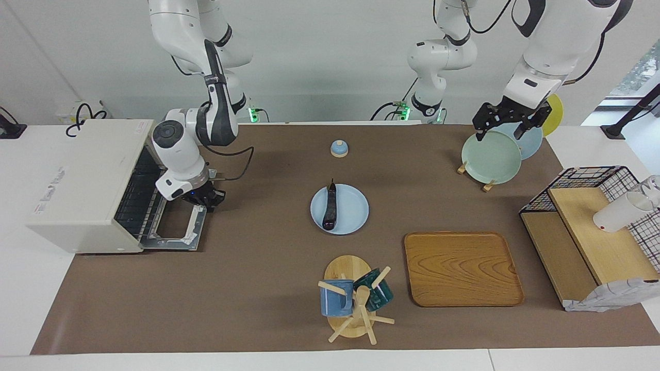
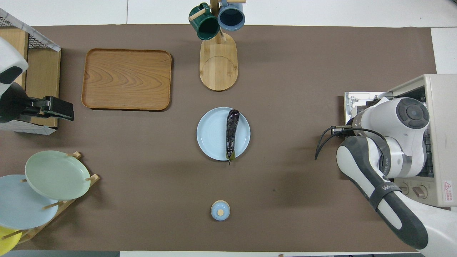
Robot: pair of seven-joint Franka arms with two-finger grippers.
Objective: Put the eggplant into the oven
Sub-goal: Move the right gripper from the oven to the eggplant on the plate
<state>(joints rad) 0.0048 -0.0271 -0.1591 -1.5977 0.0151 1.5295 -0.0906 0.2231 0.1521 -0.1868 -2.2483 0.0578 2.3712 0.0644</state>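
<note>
The dark purple eggplant (image 1: 330, 208) (image 2: 231, 134) lies on a light blue plate (image 1: 353, 208) (image 2: 210, 134) mid-table. At the right arm's end stands the white oven (image 1: 82, 180) (image 2: 437, 107). Its door (image 1: 178, 232) (image 2: 357, 101) hangs open, nearly flat, and the wire shelf inside shows. My right gripper (image 1: 206, 202) is shut on the door's free edge, where the handle is; in the overhead view the arm hides it. My left gripper (image 1: 497, 133) (image 2: 69, 110) hangs open and empty near the plate rack.
A plate rack (image 1: 490, 154) with several plates stands near the left arm's base. A wire-and-wood rack (image 1: 588, 232) carries a white cup (image 1: 619, 212). A wooden tray (image 1: 464, 268), a mug tree (image 1: 356, 299) and a small blue knobbed lid (image 1: 339, 148) surround the plate.
</note>
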